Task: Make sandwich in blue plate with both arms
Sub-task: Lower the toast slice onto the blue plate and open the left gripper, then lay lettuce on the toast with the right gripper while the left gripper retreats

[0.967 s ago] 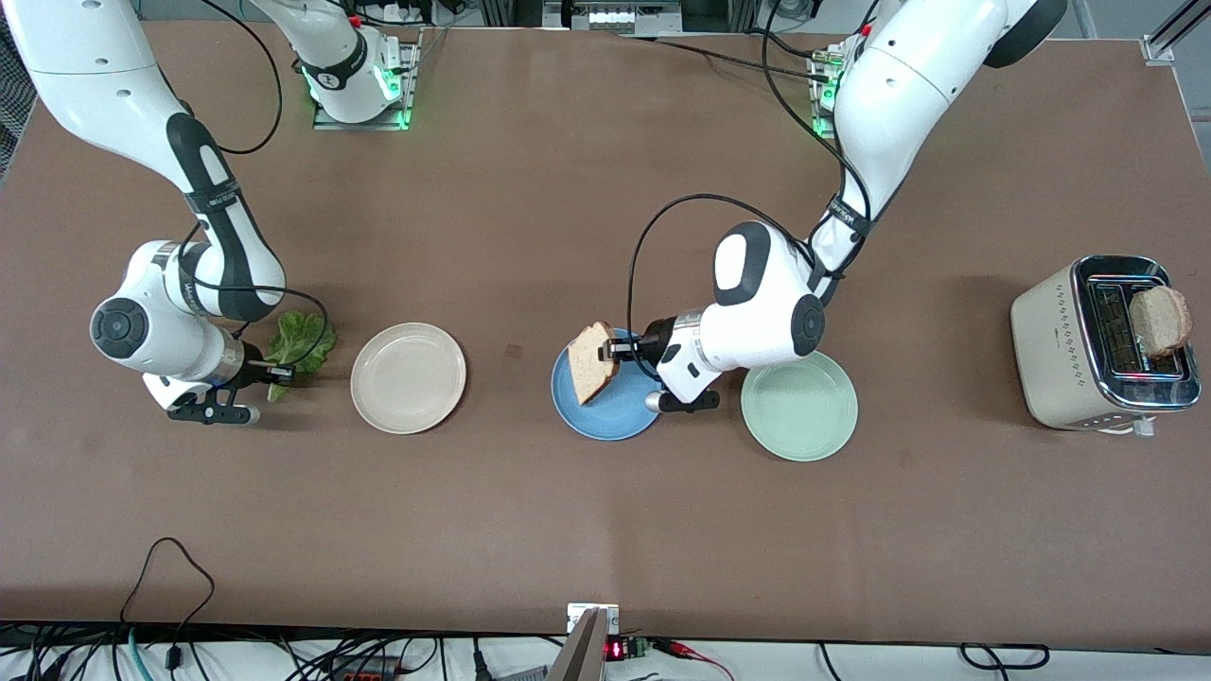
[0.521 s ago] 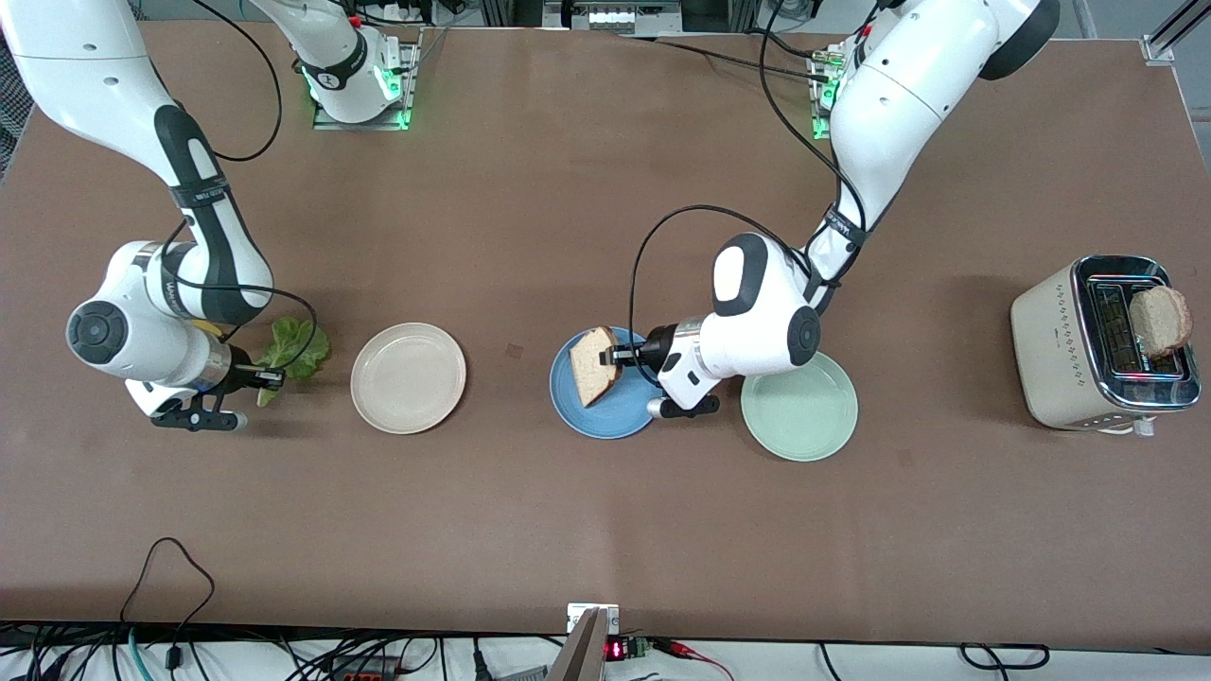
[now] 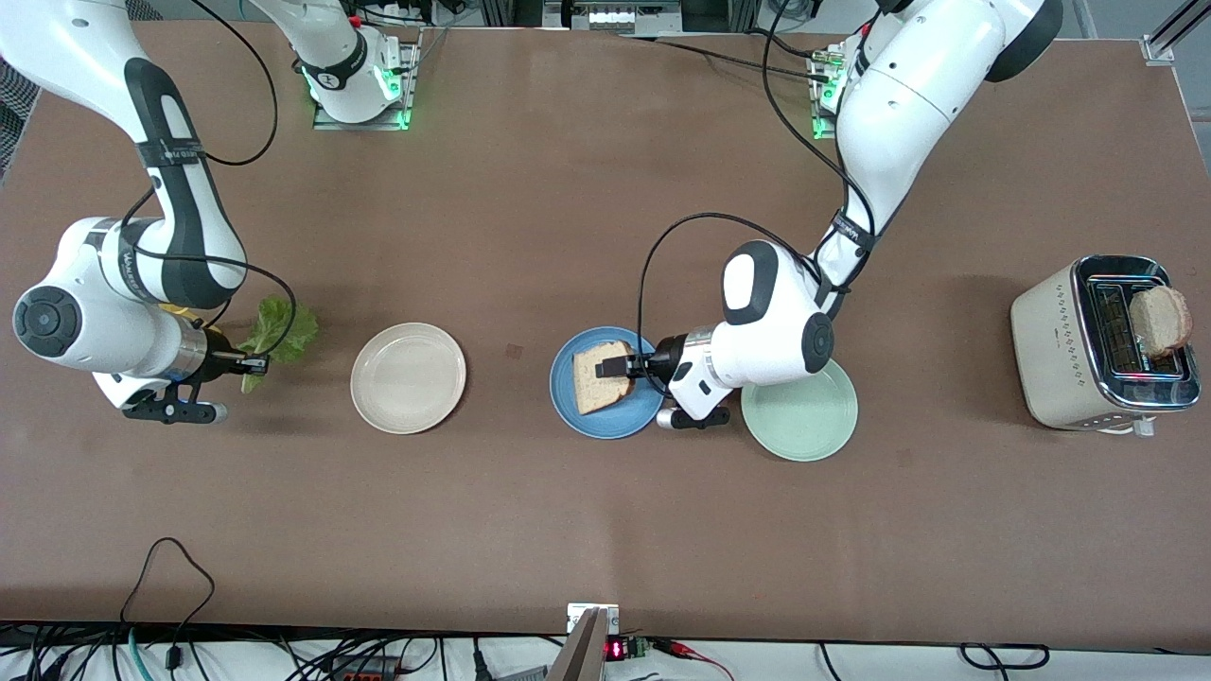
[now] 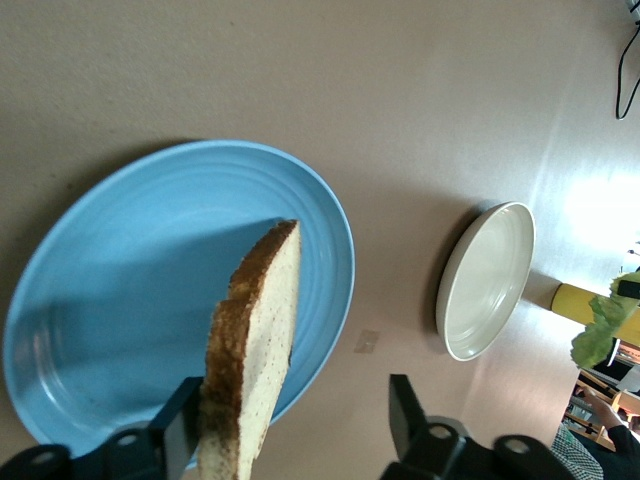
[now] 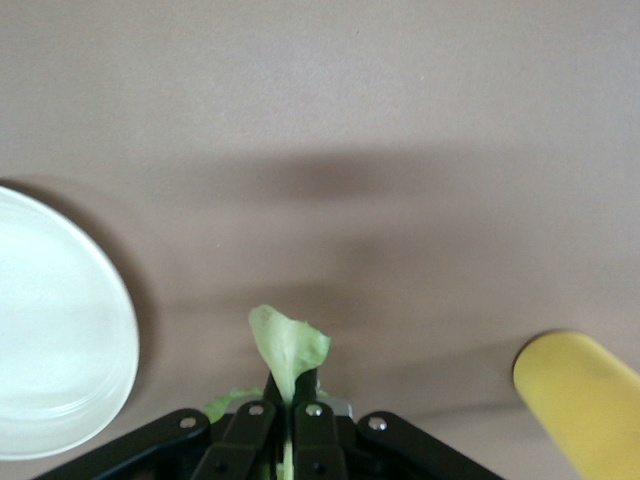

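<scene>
A slice of light brown bread [image 3: 603,375] is over the blue plate [image 3: 615,424], and it still leans against one finger of my left gripper [image 3: 617,367]. In the left wrist view the bread [image 4: 250,350] shows edge-on above the blue plate [image 4: 120,270]. My left gripper [image 4: 290,425] stands open around it, with a wide gap to the other finger. My right gripper [image 3: 251,361] is shut on a ruffled green lettuce leaf [image 3: 274,331], held over the table toward the right arm's end, beside the cream plate. The lettuce [image 5: 288,345] sticks out from my right gripper [image 5: 293,400].
A cream-white plate [image 3: 408,377] sits beside the blue plate toward the right arm's end. A mint-green plate [image 3: 799,407] lies partly under the left wrist. A toaster [image 3: 1097,345] at the left arm's end holds another bread slice [image 3: 1162,320]. A yellow object [image 5: 580,400] lies near the right gripper.
My left gripper has opened and the bread has dropped lower over the blue plate. My right arm has carried the lettuce a little toward its own end of the table.
</scene>
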`<state>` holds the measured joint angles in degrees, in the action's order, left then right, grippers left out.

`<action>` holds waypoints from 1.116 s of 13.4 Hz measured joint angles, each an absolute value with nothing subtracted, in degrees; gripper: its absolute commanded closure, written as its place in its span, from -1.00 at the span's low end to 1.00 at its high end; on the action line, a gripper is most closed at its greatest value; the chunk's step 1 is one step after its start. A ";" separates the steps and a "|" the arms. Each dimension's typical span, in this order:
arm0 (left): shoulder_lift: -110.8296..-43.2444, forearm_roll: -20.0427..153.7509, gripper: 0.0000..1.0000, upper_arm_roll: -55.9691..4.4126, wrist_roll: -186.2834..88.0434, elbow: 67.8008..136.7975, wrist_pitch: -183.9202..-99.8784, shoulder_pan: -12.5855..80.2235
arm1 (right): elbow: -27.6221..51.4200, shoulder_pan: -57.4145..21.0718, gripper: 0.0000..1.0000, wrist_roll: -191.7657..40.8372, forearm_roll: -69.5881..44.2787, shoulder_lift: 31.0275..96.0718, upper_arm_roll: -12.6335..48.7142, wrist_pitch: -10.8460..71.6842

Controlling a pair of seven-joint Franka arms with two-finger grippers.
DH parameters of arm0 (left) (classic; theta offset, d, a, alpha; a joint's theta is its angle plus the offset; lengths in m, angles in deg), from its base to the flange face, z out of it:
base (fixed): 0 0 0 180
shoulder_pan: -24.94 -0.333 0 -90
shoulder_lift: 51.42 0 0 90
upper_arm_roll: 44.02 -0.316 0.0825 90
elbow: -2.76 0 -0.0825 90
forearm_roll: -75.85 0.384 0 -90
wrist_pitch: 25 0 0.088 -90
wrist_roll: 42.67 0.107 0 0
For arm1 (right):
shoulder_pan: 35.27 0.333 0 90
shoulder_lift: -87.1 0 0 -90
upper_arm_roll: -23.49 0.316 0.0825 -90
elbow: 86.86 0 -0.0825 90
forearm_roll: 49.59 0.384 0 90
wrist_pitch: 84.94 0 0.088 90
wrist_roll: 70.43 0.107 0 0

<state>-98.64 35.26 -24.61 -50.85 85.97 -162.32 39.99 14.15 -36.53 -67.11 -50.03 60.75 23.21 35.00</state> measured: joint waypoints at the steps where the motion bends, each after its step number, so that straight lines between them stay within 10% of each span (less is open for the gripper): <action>1: -98.72 35.26 -1.00 -25.18 -50.12 85.98 -162.31 39.94 | 14.16 -35.71 1.00 -65.02 -50.00 61.22 23.34 34.58; 15: -88.71 58.86 -1.00 -26.84 -48.28 85.28 -145.02 29.70 | 7.33 -14.51 1.00 -17.35 -31.64 56.40 23.86 35.01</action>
